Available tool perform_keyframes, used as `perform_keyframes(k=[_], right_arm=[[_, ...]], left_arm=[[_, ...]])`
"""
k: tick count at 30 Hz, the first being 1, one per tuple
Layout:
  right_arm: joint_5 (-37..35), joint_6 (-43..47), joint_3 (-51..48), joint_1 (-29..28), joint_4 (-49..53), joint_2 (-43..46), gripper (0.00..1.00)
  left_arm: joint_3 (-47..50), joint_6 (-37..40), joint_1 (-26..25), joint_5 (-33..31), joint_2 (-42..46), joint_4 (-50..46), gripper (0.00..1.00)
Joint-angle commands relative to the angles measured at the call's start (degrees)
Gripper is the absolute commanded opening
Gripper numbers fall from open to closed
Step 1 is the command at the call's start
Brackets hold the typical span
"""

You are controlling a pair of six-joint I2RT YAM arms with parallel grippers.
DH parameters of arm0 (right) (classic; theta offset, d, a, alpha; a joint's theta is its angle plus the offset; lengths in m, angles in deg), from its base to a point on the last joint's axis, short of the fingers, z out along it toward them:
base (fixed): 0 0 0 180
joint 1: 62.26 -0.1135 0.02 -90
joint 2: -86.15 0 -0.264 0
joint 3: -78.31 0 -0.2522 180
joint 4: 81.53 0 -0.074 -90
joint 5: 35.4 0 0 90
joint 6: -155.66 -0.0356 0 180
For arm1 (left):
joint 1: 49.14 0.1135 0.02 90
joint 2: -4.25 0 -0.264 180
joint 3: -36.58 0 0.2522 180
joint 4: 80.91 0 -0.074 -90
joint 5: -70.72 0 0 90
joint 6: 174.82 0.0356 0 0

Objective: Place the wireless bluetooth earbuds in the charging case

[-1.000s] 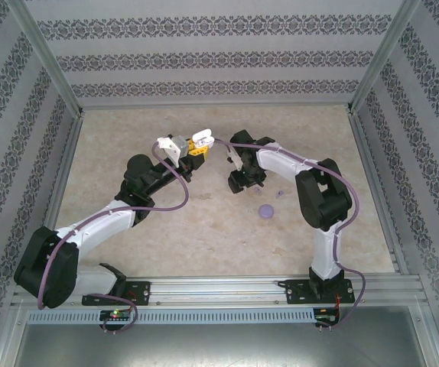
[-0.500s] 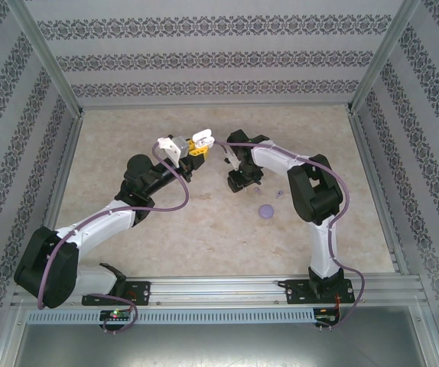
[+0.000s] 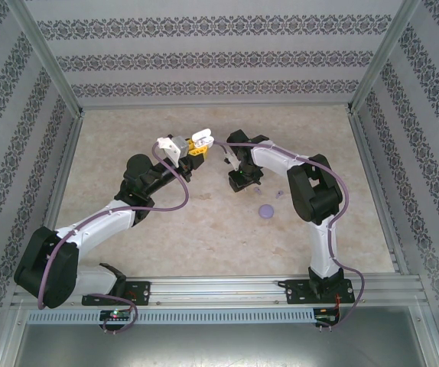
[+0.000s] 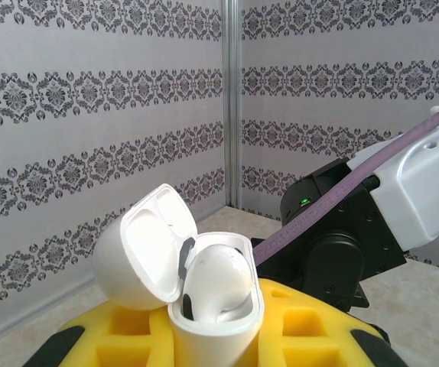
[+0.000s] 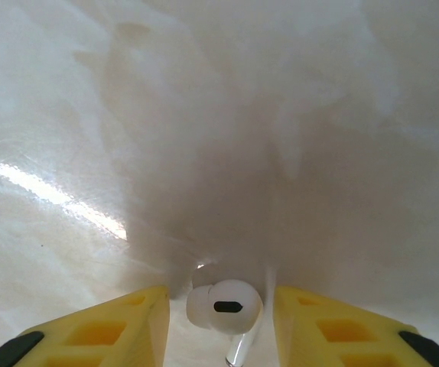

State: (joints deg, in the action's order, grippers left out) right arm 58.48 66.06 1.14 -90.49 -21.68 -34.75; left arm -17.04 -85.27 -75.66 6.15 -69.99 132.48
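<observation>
Right wrist view: a white earbud (image 5: 223, 306) lies on the pale surface (image 5: 89, 115), squarely between the two yellow pads (image 5: 112, 329) of the right hand (image 5: 213, 325), close to their tips.
Right hand state: the pads are apart, with a thin gap on each side of the earbud; nothing is clamped yet.
Earbud axis: the stem runs back toward the wrist, along the line of the pads rather than across them.
Earbud heading: the rounded head sits farther out, with its soft tip turned toward the left-side pad and a dark oval vent facing the camera.
Nearer arm: the right, which straddles the earbud at the surface.
Left hand (image 3: 195, 147): clamped on the open charging case (image 4: 218, 336), apparently held up off the surface. In the top view it is left of the right hand and slightly farther from the bases.
Case: the mouth faces up and the lid (image 4: 139, 260) is hinged back. A seated earbud (image 4: 218, 279) fills one well, and the other well is mostly hidden behind it.
Coming move, as a judgement: pinch across the head, lift, carry leftward to the case, then turn the stem downward to meet the free well.
Risk: the small rounded head could squirt out from between the pads.
</observation>
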Motion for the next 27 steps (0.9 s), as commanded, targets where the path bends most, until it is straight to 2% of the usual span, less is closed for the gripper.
perform_keyframes(k=[1, 8, 15, 19, 27], right_arm=[[-0.02, 0.13, -0.56, 0.37, 0.72, -1.12, 0.37], [0.84, -1.12, -2.71, 0.37, -0.69, 0.93, 0.29], [2.36, -4.55, -6.05, 0.46, -4.86, 7.24, 0.23], [3.24, -5.89, -6.29, 0.44, -5.90, 9.75, 0.22], [3.84, -5.71, -6.37, -0.47, -5.07, 8.98, 0.21]], left_arm=[[-1.53, 0.44, 0.45, 1.10, 0.34, 0.88, 0.00], [-1.91, 0.18, 0.51, 1.53, 0.10, 0.63, 0.00], [-2.41, -0.11, 0.51, 2.06, 0.27, 0.42, 0.00], [-2.48, -0.33, 0.46, 2.23, 0.38, 0.19, 0.00], [-2.30, -0.43, 0.51, 2.06, 0.68, -0.38, 0.00]])
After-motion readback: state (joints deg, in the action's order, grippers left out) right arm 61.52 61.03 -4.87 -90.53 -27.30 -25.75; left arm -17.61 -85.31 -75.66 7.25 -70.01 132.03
